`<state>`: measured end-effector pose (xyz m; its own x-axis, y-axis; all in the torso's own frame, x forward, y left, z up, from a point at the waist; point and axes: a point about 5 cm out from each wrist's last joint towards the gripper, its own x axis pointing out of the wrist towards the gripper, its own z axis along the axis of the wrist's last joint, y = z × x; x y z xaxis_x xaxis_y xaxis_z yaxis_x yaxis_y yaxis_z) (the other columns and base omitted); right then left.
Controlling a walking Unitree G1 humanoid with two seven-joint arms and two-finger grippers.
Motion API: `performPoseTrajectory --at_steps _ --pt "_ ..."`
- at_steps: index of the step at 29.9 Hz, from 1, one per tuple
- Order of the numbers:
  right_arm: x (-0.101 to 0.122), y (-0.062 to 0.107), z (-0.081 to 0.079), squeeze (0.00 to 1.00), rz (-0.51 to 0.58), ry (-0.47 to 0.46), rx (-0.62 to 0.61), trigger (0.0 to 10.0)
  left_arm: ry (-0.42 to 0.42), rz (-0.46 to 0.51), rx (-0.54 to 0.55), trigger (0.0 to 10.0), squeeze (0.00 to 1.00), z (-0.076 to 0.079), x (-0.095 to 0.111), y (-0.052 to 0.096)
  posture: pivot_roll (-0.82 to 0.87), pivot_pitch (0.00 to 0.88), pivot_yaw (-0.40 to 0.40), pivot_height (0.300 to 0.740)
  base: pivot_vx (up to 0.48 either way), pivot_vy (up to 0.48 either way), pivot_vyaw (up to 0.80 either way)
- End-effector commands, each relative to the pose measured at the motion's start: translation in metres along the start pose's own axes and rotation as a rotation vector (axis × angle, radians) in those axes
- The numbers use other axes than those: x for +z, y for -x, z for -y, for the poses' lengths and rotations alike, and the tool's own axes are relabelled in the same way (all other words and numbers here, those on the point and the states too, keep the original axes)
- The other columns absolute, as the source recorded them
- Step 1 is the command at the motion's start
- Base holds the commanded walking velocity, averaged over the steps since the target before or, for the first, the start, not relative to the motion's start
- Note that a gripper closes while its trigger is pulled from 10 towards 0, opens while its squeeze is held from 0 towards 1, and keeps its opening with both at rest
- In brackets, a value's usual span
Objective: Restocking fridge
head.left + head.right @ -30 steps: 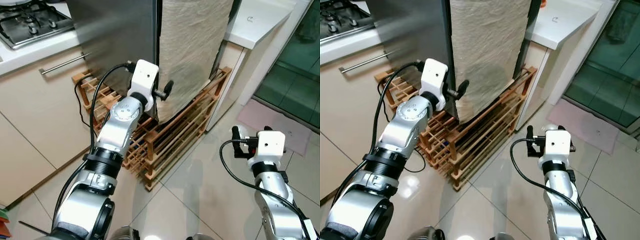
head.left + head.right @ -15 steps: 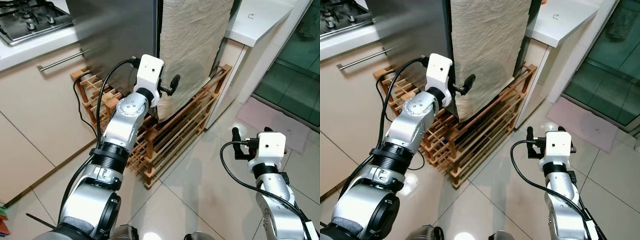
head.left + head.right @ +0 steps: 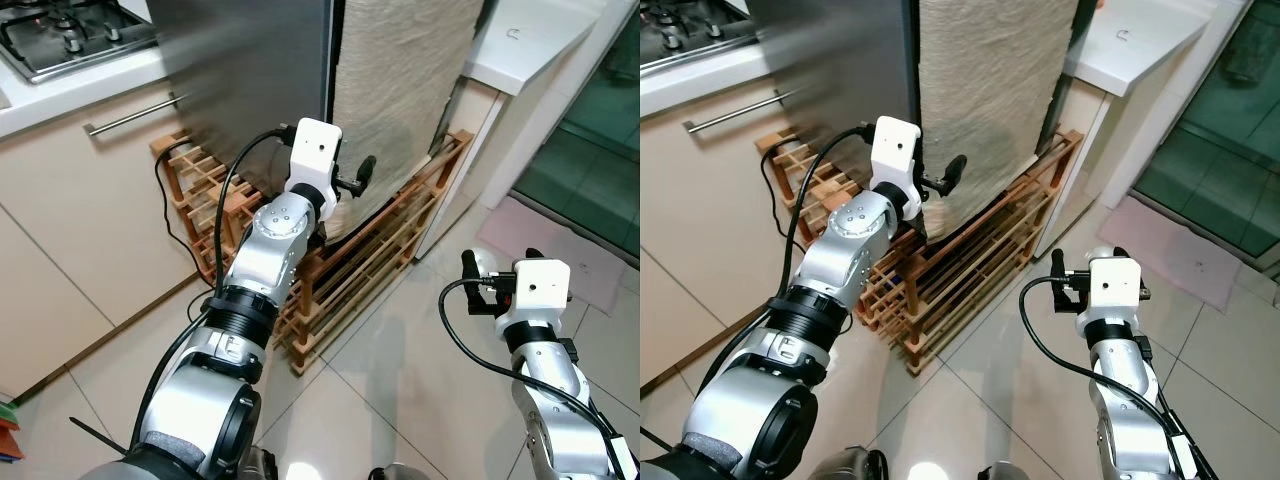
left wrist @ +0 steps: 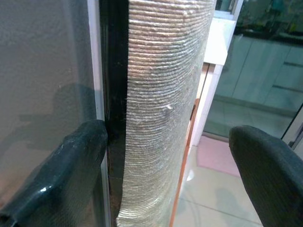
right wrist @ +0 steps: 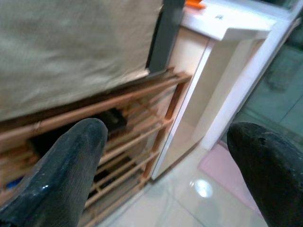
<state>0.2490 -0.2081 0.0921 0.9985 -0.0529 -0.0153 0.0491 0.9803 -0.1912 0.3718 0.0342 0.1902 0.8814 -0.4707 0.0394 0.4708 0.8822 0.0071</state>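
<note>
Closest to me, the right claw (image 3: 497, 296) hangs low over the pale tiled floor (image 3: 400, 370), its two black fingers (image 5: 66, 175) spread wide apart with nothing between them. They point toward the wooden slatted rack (image 3: 370, 255) and the cream cabinet side beyond it.

Further in, the left arm reaches up and forward, and the left claw (image 3: 350, 180) sits right at the front edge of the fridge (image 3: 250, 70). From its wrist camera the two fingers (image 4: 61, 175) are spread open; one is at the steel door (image 4: 42, 85), just beside the dark gap that runs down the door's edge, and the other stands well clear on the far side. Between them hangs a beige woven cloth (image 4: 161, 104) that drapes down over the fridge's side, its lower hem reaching the top of the rack.

The fridge stands on that wooden rack, steel door shut. On its left a cream cabinet with a long metal handle (image 3: 130, 113) carries a white table top with a gas hob (image 3: 75, 35) at its far corner. On the right a white table (image 3: 535, 40) sits beside the fridge, with a pink mat (image 3: 560, 235) on the floor past it.
</note>
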Motion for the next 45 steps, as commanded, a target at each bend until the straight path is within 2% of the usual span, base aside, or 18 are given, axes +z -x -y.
performPoseTrajectory --at_steps 1,9,13,14,15,18,19,20,21,26,28,30,31,32,33,38,40,45 --pt "-0.014 0.006 0.002 0.00 -0.064 0.010 0.017 10.0 0.017 0.010 -0.095 10.0 0.00 0.021 0.006 -0.006 -0.05 0.099 -0.050 0.728 0.000 0.000 0.00" --pt "-0.043 0.013 -0.006 0.00 -0.212 -0.043 0.099 10.0 0.111 0.035 -0.243 10.0 0.00 0.049 0.020 -0.007 -0.04 0.088 -0.049 0.728 0.000 0.000 0.00" --pt "-0.046 0.013 -0.006 0.00 -0.220 -0.047 0.098 10.0 0.124 0.046 -0.285 10.0 0.00 0.055 0.026 -0.007 -0.04 0.084 -0.049 0.728 0.000 0.000 0.00" --pt "-0.046 0.012 -0.005 0.00 -0.219 -0.048 0.098 10.0 0.134 0.052 -0.354 10.0 0.00 0.065 0.031 -0.005 -0.04 0.084 -0.049 0.728 0.000 0.000 0.00" --pt "-0.046 0.012 -0.005 0.00 -0.219 -0.048 0.098 10.0 0.134 0.052 -0.354 10.0 0.00 0.065 0.031 -0.005 -0.04 0.084 -0.049 0.728 0.000 0.000 0.00" --pt "-0.046 0.010 -0.007 0.00 -0.213 -0.049 0.113 10.0 0.137 0.054 -0.457 10.0 0.00 0.081 0.033 0.001 -0.04 0.083 -0.048 0.728 0.000 0.000 0.00" --pt "-0.046 0.010 -0.007 0.00 -0.213 -0.049 0.113 10.0 0.137 0.054 -0.457 10.0 0.00 0.081 0.033 0.001 -0.04 0.083 -0.048 0.728 0.000 0.000 0.00" --pt "-0.045 0.009 -0.008 0.00 -0.210 -0.047 0.118 10.0 0.134 0.052 -0.500 10.0 0.00 0.087 0.033 0.005 -0.04 0.083 -0.048 0.728 0.000 0.000 0.00" --pt "-0.045 0.008 -0.009 0.00 -0.209 -0.049 0.124 10.0 0.137 0.049 -0.592 10.0 0.00 0.099 0.034 0.012 -0.03 0.085 -0.051 0.728 0.000 0.000 0.00" --pt "-0.045 0.006 -0.011 0.00 -0.208 -0.047 0.133 10.0 0.140 0.062 -0.684 10.0 0.00 0.111 0.038 0.021 -0.03 0.087 -0.051 0.728 0.000 0.000 0.00" --pt "-0.044 0.006 -0.012 0.00 -0.203 -0.038 0.140 10.0 0.128 0.071 -0.665 10.0 0.00 0.108 0.039 0.022 -0.03 0.088 -0.050 0.728 0.000 0.000 0.00" --pt "-0.044 0.005 -0.012 0.00 -0.200 -0.036 0.141 10.0 0.094 0.089 -0.601 10.0 0.00 0.098 0.040 0.021 -0.03 0.088 -0.048 0.728 0.000 0.000 0.00" --pt "-0.044 0.005 -0.013 0.00 -0.199 -0.036 0.140 10.0 0.080 0.100 -0.548 10.0 0.00 0.090 0.041 0.020 -0.03 0.089 -0.048 0.728 0.000 0.000 0.00" --pt "-0.044 0.005 -0.013 0.00 -0.199 -0.037 0.138 10.0 0.043 0.130 -0.436 10.0 0.00 0.074 0.044 0.018 -0.03 0.092 -0.049 0.728 0.000 0.000 0.00" --pt "-0.044 0.005 -0.013 0.00 -0.199 -0.036 0.138 10.0 0.033 0.149 -0.376 10.0 0.00 0.065 0.046 0.018 -0.03 0.093 -0.050 0.728 0.000 0.000 0.00" --pt "-0.042 0.004 -0.008 0.00 -0.172 -0.049 0.084 10.0 -0.002 0.166 -0.186 10.0 0.00 0.030 0.042 0.024 -0.02 0.096 -0.050 0.728 0.000 0.000 0.00" --pt "-0.038 0.003 -0.006 0.00 -0.150 -0.057 0.067 10.0 -0.010 0.142 -0.127 10.0 0.00 0.020 0.033 0.027 -0.01 0.096 -0.049 0.728 0.000 0.000 0.00" --pt "-0.038 0.004 -0.007 0.00 -0.147 -0.056 0.072 10.0 -0.047 0.135 -0.087 10.0 0.00 0.018 0.026 0.027 -0.01 0.096 -0.050 0.728 0.000 0.000 0.00"
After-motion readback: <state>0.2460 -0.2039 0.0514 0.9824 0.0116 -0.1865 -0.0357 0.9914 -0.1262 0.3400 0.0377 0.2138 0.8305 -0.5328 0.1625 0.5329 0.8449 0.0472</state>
